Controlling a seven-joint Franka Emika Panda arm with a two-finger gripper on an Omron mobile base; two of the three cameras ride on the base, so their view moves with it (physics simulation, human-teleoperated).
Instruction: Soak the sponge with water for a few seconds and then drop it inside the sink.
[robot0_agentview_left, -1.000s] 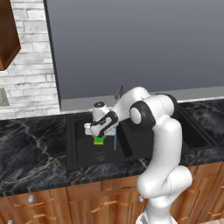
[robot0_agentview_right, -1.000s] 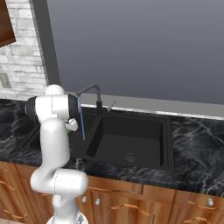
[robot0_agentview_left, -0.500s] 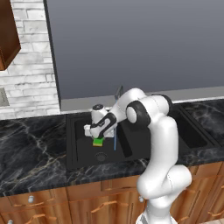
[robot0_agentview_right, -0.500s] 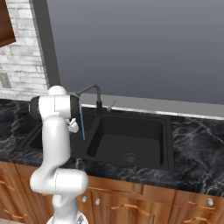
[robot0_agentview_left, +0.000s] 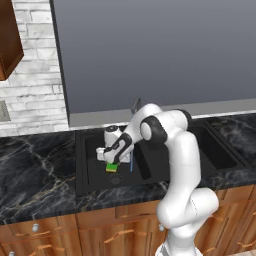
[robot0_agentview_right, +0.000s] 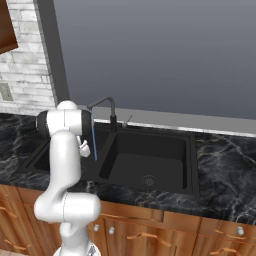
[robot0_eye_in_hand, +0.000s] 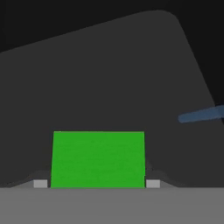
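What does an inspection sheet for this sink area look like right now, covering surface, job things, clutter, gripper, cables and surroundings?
Surface: black marble counter around a black double sink.
Job's things: green sponge held over the left basin; water streams from the faucet, beside the sponge, not on it.
Clutter: nothing seen.
Gripper: gripper shut on the sponge.
Cables: nothing seen.
Surroundings: brick wall, grey window panel, wooden cabinets.
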